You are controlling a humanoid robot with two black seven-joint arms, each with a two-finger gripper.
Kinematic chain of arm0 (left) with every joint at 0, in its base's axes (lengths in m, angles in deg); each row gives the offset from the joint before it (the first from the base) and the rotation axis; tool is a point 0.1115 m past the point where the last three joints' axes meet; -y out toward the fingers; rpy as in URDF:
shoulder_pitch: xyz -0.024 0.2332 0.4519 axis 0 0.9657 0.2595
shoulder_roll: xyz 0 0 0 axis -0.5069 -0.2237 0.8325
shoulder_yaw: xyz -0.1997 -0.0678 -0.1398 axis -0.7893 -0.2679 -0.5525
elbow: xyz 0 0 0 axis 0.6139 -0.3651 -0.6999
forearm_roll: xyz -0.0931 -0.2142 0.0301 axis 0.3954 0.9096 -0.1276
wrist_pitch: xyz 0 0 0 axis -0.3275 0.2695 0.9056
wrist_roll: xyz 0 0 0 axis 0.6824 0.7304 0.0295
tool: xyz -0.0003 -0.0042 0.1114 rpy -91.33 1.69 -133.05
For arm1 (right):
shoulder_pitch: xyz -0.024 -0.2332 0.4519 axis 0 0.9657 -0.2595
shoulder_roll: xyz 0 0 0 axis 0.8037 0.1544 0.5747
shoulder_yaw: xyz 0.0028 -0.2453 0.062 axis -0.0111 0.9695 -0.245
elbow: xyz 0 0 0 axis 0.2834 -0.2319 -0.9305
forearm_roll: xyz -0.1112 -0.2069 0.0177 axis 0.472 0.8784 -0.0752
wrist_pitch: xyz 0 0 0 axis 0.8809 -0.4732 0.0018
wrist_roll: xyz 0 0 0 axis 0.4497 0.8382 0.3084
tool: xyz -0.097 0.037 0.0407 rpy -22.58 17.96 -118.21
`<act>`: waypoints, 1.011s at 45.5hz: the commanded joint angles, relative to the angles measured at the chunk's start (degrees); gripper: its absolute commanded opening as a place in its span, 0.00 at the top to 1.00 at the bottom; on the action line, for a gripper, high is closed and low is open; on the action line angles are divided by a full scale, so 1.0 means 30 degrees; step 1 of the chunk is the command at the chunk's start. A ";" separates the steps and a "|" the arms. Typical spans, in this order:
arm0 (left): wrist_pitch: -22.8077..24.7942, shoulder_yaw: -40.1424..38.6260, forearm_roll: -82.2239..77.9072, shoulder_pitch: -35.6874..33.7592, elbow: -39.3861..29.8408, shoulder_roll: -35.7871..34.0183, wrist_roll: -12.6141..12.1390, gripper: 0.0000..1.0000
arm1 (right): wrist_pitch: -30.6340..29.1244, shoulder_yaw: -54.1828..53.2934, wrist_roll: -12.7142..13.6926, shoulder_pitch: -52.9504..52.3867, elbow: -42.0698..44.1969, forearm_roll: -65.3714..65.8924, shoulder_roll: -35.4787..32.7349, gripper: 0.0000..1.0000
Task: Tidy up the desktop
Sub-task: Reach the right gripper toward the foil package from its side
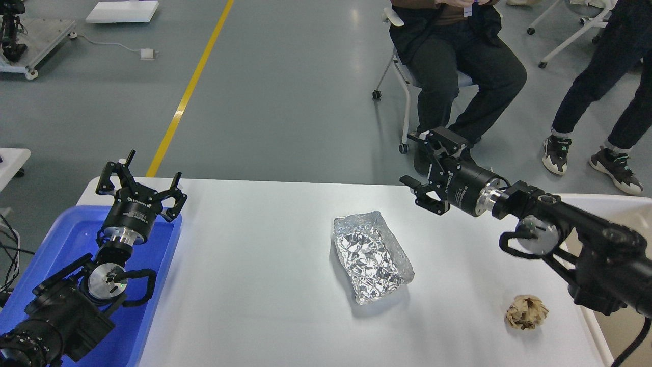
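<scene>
Wide matte white bench [254, 306] with rounded corners filling the lower view from 4 to 8 o'clock, probably bare enough to need only two removals; smooth blue plastic tray [153, 285] butted against its 9 o'clock edge, seemingly as a drop-off. Left tool [140, 181] spread and empty above that tray, right tool [425, 168] spread at 2 o'clock past the far edge, likely poised to reach. Crinkled shiny foil container [371, 256] mid-bench, small crumpled brown paper ball [526, 312] at 4 o'clock.

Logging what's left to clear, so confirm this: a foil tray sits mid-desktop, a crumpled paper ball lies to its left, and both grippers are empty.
Not quite. The head view shows the crumpled paper ball to the right of the foil tray, near the right edge of the desktop. The rest holds: the left gripper and right gripper hold nothing.
</scene>
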 commanded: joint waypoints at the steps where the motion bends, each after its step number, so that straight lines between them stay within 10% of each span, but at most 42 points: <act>1: 0.0003 -0.0018 0.0016 -0.0002 -0.0001 0.0000 0.0002 0.00 | 0.1077 0.4382 -0.0092 -0.1910 -0.1190 0.4212 0.0090 0.00; 18: 0.0003 -0.0018 -0.0013 -0.0002 -0.0001 0.0000 0.0002 0.00 | 0.2775 1.1444 -0.2230 -0.3964 0.3847 1.1944 0.2962 0.00; 46: 0.0003 -0.0018 0.0016 -0.0002 -0.0001 0.0000 0.0002 0.00 | 0.5882 1.4318 -0.2260 -0.2558 0.6223 1.4615 0.4457 0.00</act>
